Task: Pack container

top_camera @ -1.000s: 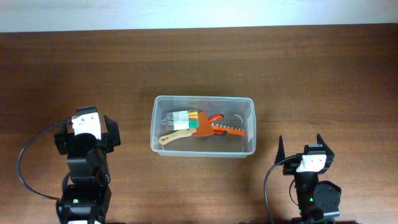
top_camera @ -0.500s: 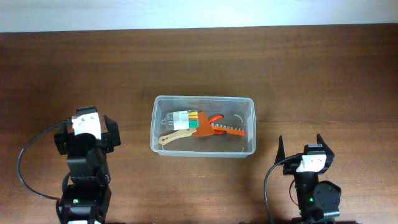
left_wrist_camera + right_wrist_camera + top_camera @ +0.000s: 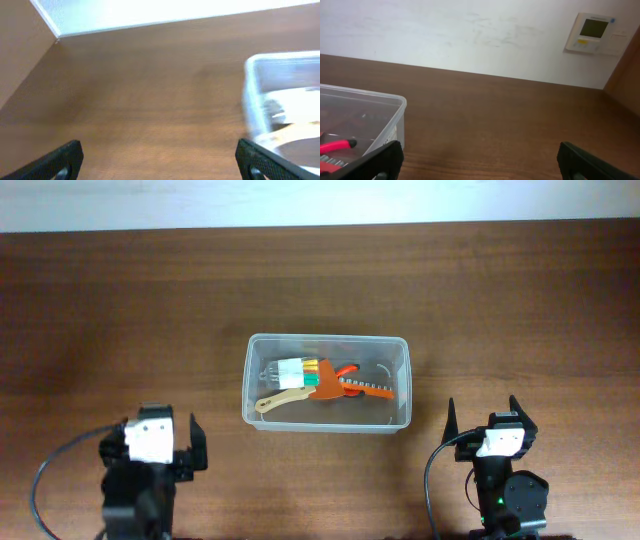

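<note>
From overhead, the container [image 3: 327, 338] sits near the middle of the brown wooden worktop [image 3: 520, 290], long side running left to right. Inside it lie a small clear box [image 3: 298, 372] with coloured pieces, a pale wooden tool [image 3: 275, 401] under it pointing to the near left corner, and an orange tool [image 3: 352, 386] stretched toward the right wall. The left pincer [image 3: 150, 430] is near the front edge, left of the container and apart from it. The right pincer [image 3: 482, 412] stands just off the container's near right corner, its two dark fingers spread and empty.

In the left wrist view, the two fingertips [image 3: 62, 159] show at the bottom corners, far apart with nothing between them (only bare worktop). The container's left end, blurred, fills the right side of the frame.

In the right wrist view, the fingertips [image 3: 384, 159] again sit wide apart at the bottom corners, gripping nothing. The container's rounded corner is at the left edge with a red handle [image 3: 337, 146] visible through its wall. A white wall rises beyond the worktop, carrying a small wall panel [image 3: 592, 33] at upper right.
</note>
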Action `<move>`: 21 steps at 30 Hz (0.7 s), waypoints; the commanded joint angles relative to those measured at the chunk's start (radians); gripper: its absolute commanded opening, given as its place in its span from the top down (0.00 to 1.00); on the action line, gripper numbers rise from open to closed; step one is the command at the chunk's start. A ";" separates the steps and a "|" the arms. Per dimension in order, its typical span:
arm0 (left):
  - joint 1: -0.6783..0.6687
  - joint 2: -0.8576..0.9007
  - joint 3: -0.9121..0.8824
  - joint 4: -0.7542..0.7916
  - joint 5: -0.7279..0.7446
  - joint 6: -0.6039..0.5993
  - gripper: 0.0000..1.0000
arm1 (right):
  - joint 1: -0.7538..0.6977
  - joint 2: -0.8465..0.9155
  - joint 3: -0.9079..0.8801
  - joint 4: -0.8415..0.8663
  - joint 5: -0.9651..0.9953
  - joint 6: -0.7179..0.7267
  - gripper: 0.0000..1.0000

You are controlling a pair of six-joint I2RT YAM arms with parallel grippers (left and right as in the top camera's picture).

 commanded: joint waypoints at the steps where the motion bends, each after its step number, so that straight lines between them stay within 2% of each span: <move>1: -0.005 -0.089 -0.089 0.069 0.108 -0.005 0.01 | 0.006 -0.010 -0.005 -0.008 0.006 0.001 0.01; 7: -0.005 -0.190 -0.326 0.441 0.106 0.001 0.01 | 0.006 -0.010 -0.005 -0.008 0.005 0.001 0.01; 12: -0.005 -0.247 -0.463 0.635 0.105 0.001 0.01 | 0.006 -0.010 -0.005 -0.008 0.005 0.001 0.01; 15: -0.005 -0.284 -0.511 0.680 0.100 0.001 0.01 | 0.006 -0.010 -0.005 -0.008 0.006 0.001 0.01; 21: -0.008 -0.305 -0.521 0.628 0.096 -0.019 0.01 | 0.006 -0.010 -0.005 -0.008 0.005 0.001 0.01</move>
